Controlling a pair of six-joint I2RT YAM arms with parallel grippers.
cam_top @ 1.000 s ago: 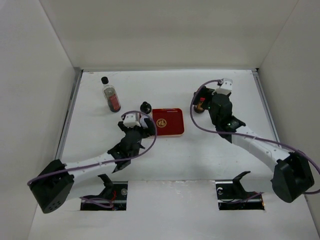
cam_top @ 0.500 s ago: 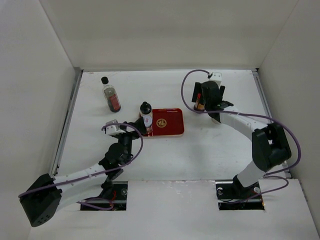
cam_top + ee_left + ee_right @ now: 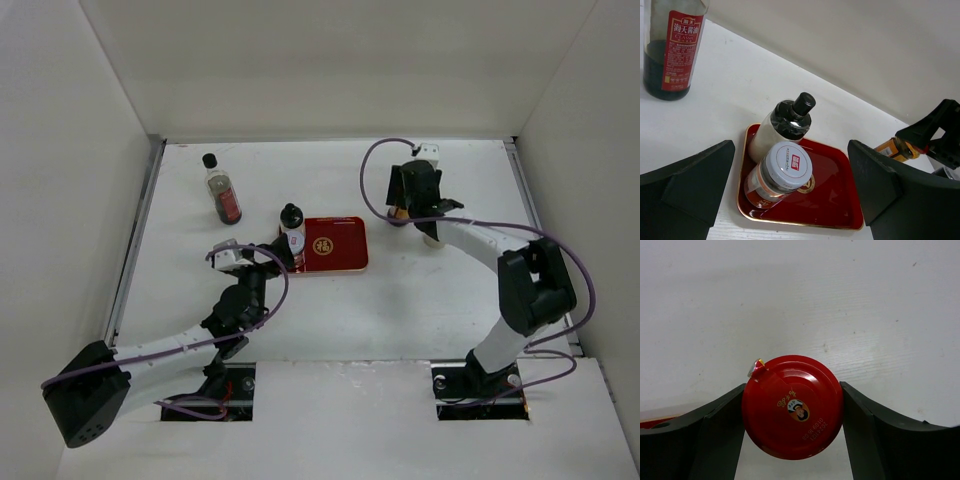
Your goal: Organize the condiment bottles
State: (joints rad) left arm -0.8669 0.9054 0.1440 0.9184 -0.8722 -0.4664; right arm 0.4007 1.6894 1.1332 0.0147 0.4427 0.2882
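Observation:
My right gripper (image 3: 792,402) is shut on the red-capped brown jar (image 3: 792,407); both fingers (image 3: 865,425) press the sides of its cap. From above, that gripper (image 3: 405,205) stands over the jar (image 3: 399,211) at the back right. On the left side of the red tray (image 3: 835,200) stand a white bottle with a black cap (image 3: 790,120) and a grey-lidded jar (image 3: 785,167). My left gripper (image 3: 791,150) is open just left of the tray, holding nothing. A tall black-capped bottle of dark liquid (image 3: 222,190) stands at the back left.
The red tray (image 3: 338,243) lies mid-table, its right half bare. White walls close the table on three sides. A purple cable (image 3: 375,180) loops off the right wrist, another off the left arm.
The right gripper has closed onto the red cap. Earlier the left arm drew back from the tray, leaving the black-capped bottle standing on it.

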